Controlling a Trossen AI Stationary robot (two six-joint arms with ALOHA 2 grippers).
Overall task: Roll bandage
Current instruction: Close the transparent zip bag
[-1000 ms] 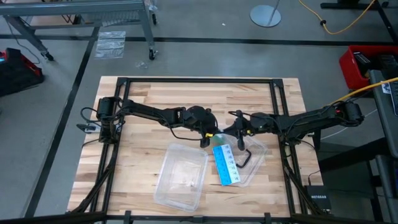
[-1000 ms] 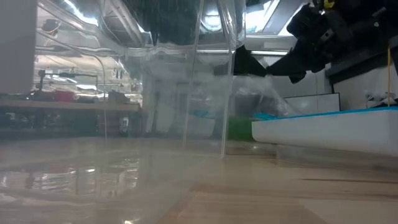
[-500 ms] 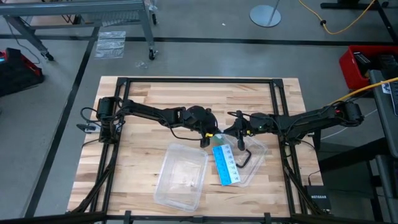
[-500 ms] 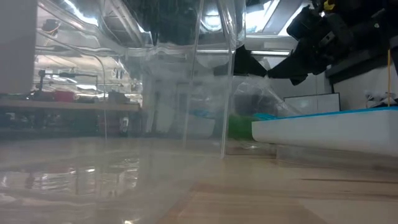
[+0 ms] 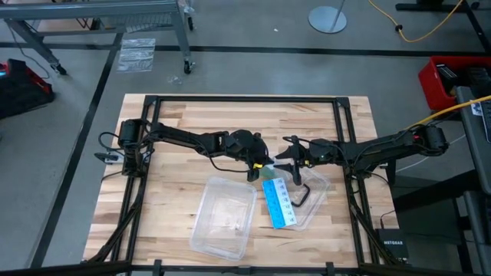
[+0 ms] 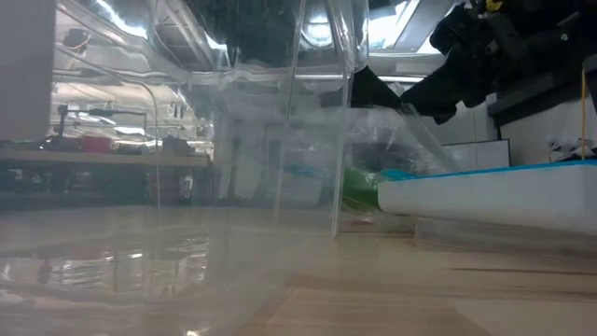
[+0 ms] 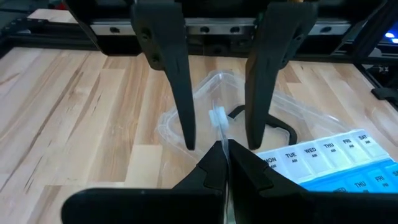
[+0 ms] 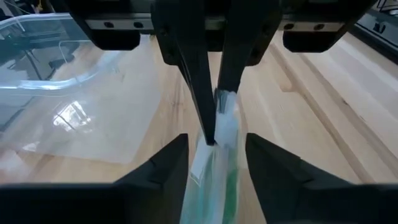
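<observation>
Right pincer (image 8: 214, 165) opened; its wrist view shows bandage (image 8: 231, 186).

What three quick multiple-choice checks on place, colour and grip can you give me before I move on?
1. The blue-and-white plastic pill organiser lies
A) inside the clear plastic tub
B) beside that tub, on the right arm's side
C) at the left arm's base

2. The soft fabric bandage inside the crumpled clear plastic wrapper is
A) red
B) white
C) green

3. The right gripper is
A) open, fingers either side of the wrapper
B) shut on the wrapper
C) shut on the organiser

Answers: B, the high view shows the organiser outside the tub's wall; C, green shows through the wrapper; A, its fingers stand apart while the left gripper pinches the wrapper.
</observation>
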